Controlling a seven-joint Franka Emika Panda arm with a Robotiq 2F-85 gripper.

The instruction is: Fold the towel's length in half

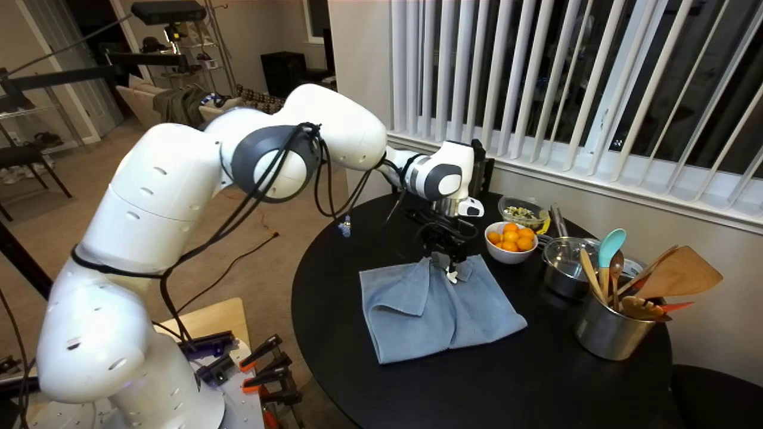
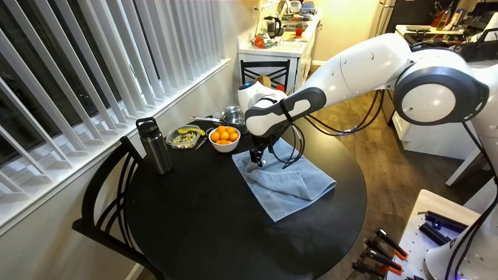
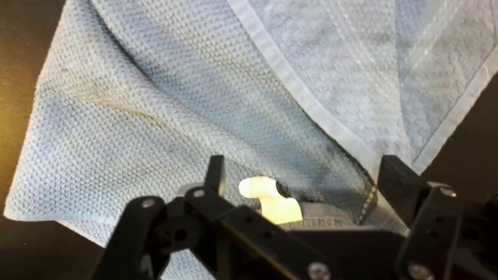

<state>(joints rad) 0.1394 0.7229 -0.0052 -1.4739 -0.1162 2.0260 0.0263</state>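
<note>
Towel (image 3: pixel 218 101) partly behind gripper (image 3: pixel 303 175) in wrist view.

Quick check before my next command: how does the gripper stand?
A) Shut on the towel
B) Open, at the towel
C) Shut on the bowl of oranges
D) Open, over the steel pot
B: in the wrist view the gripper's fingers stand well apart, with a pale tag and part of the towel showing between them.
</note>
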